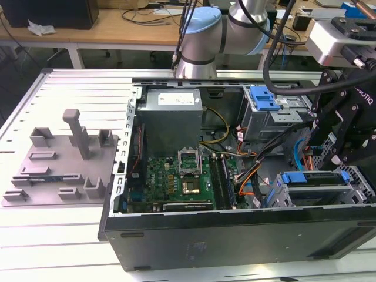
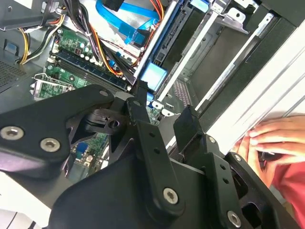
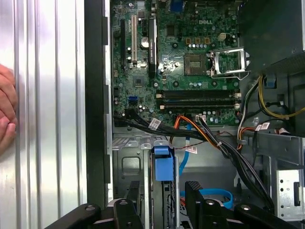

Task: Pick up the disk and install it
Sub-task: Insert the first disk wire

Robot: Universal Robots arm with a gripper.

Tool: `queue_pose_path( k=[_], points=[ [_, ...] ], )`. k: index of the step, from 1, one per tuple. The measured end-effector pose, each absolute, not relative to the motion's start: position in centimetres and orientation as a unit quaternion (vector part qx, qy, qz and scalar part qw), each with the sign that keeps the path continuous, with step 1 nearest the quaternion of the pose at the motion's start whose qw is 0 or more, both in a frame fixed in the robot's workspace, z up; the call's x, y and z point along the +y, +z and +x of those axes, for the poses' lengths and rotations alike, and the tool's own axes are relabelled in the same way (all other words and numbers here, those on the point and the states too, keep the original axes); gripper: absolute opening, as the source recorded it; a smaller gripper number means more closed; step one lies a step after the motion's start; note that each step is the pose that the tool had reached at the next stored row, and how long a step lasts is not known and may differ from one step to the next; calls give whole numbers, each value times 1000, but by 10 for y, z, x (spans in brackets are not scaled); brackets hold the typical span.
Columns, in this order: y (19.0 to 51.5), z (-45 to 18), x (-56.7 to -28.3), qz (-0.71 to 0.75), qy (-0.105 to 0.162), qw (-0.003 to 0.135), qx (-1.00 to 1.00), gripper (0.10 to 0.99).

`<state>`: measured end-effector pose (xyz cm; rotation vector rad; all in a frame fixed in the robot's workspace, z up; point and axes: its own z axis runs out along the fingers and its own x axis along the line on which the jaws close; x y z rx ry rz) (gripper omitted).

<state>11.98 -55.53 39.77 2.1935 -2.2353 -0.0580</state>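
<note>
Hovering over the drive-bay end of an open black tower computer case (image 1: 235, 235) on a ribbed aluminium desk (image 1: 64, 88), at the exterior view's right: black two-fingered claw (image 3: 163, 187), spread wide and holding nothing. Standing on edge directly beneath it, slotted into a grey metal drive cage (image 1: 281, 197): flat silver disk (image 1: 314, 178) framed by a blue plastic carrier bracket, long axis parallel to the case's long near wall, across the exterior view. Seen edge-on in the first wrist view, with the carrier's blue end tab (image 3: 163, 164) falling between the two black fingers (image 3: 194, 195) yet touching neither. Straddling rather than gripping, then, with one finger off each flat face. Judged seated in the cage, or very nearly so. Deeper in the case, well apart from the claw: green motherboard (image 1: 176, 176) and large grey metal power-supply box (image 1: 170, 111). Resting on the desk slats just outside the case wall: a person's hand (image 3: 5, 109).
</note>
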Motion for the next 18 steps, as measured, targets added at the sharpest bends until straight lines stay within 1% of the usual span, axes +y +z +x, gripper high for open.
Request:
queue_pose_path(
  k=[4,7,8,9,11,13,15,18],
  points=[
    [398,120,-554,701,-18,6,-713,502],
    [398,120,-539,701,-13,10,-713,502],
    [398,120,-525,701,-9,14,-713,502],
    [398,120,-519,703,-3,20,-711,502],
    [398,120,-517,709,0,22,-705,502],
    [398,120,-516,717,2,22,-696,502],
    [398,123,-515,723,7,17,-691,502],
    [398,124,-515,709,8,17,-705,502]
  ],
)
